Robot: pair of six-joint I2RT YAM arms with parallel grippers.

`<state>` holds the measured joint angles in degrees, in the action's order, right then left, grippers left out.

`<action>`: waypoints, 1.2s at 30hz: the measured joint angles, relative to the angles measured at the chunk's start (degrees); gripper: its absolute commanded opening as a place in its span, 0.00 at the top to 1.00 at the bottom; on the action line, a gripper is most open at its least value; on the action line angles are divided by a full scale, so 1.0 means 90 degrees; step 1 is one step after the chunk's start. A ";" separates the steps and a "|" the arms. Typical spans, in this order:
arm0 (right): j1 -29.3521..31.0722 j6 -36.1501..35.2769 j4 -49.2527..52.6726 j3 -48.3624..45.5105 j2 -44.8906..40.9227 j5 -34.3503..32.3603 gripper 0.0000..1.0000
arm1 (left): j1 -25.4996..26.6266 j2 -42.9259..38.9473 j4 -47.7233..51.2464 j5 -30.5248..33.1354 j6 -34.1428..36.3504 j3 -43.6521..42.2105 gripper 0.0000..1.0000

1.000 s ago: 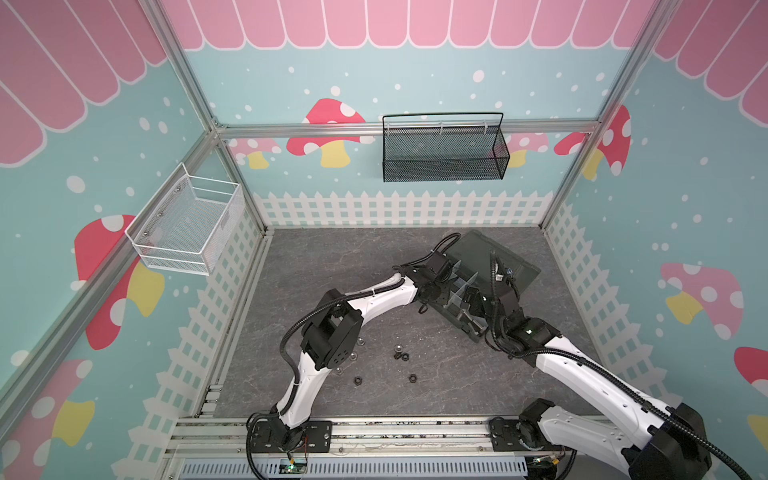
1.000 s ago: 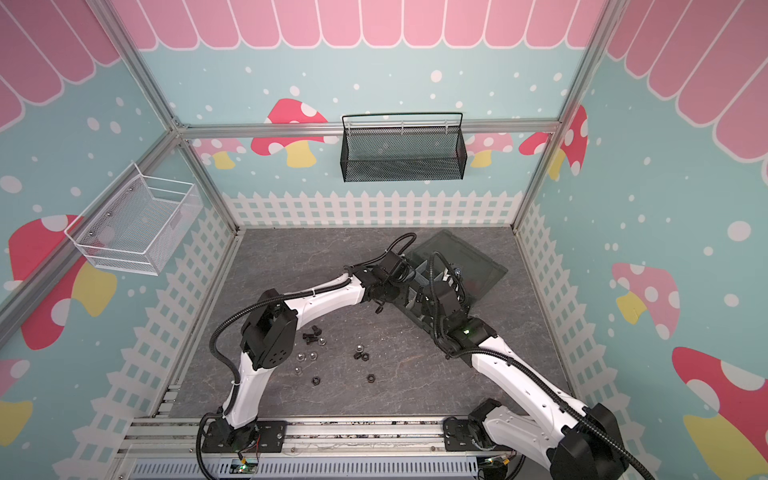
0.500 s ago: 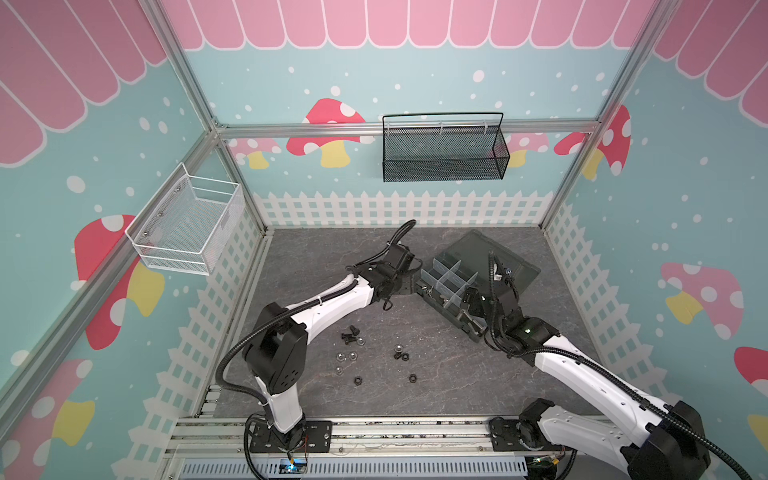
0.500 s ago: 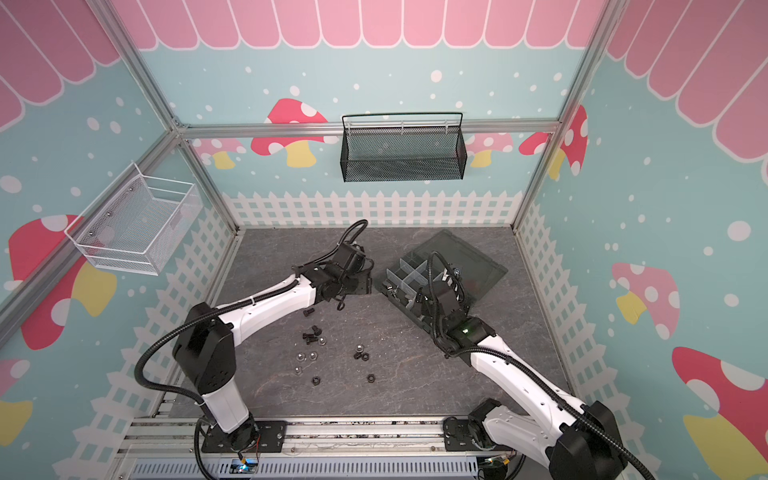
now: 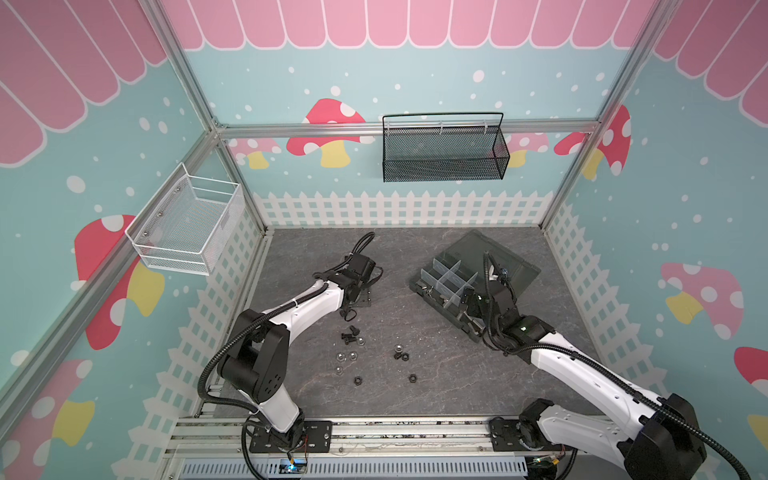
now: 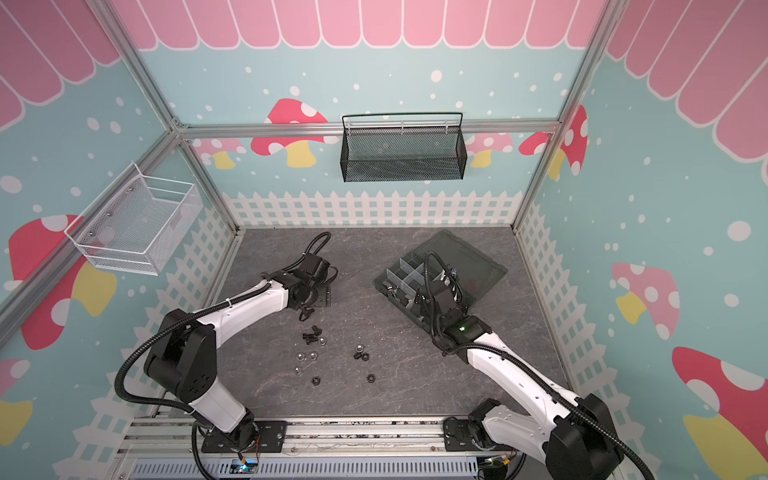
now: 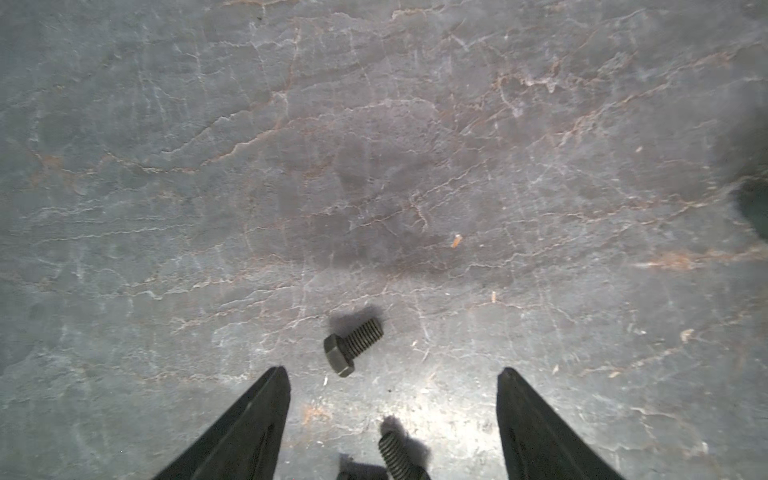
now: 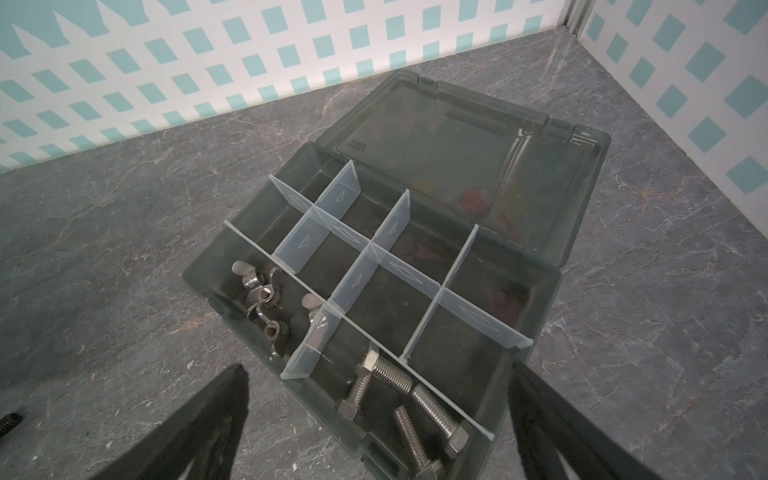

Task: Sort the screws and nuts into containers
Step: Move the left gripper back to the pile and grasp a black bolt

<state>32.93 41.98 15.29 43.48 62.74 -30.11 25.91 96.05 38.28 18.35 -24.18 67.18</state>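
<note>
The containers are the compartments of a grey-green organizer (image 5: 419, 283) (image 6: 384, 283) (image 8: 540, 299) with its lid (image 5: 513, 266) folded back. One compartment holds several silver screws (image 8: 392, 374); the one beside it holds silver wing nuts (image 8: 259, 291). My right gripper (image 5: 467, 309) (image 6: 417, 307) (image 8: 378, 368) hovers open over the box's near corner, holding nothing. Above the floor, my left gripper (image 5: 349, 311) (image 6: 306, 312) (image 7: 392, 374) stands open and empty. A short black screw (image 7: 353, 347) lies just beyond its fingertips and another (image 7: 397, 455) between them.
Loose on the floor lie black screws (image 5: 351, 334) (image 6: 311, 336), silver nuts (image 5: 347, 356) (image 6: 306, 356) and black nuts (image 5: 401, 355) (image 6: 361, 356). A black mesh basket (image 5: 444, 160) hangs on the back wall and a white wire basket (image 5: 187, 226) on the left wall.
My left arm has swung back from the organizer to the left, over the loose black screws, and its jaws have opened wide. The right arm has stayed put.
</note>
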 measured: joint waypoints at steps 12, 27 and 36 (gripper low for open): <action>0.0000 0.0058 0.0138 0.0010 0.0010 -0.0056 0.02 | -0.0461 0.0648 0.0248 -0.0158 0.0675 -0.0002 0.32; 0.0000 0.0066 0.0160 0.0024 0.0126 -0.0117 0.02 | -0.0750 0.1110 0.0194 -0.0512 0.0933 -0.0002 0.41; 0.0000 0.0085 0.0160 0.0049 0.0248 -0.0124 0.02 | -0.0925 0.1175 0.0090 -0.0862 0.0947 0.0053 0.52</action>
<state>32.93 42.74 16.73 43.92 64.97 -31.22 17.58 106.63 39.09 10.59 -15.66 67.66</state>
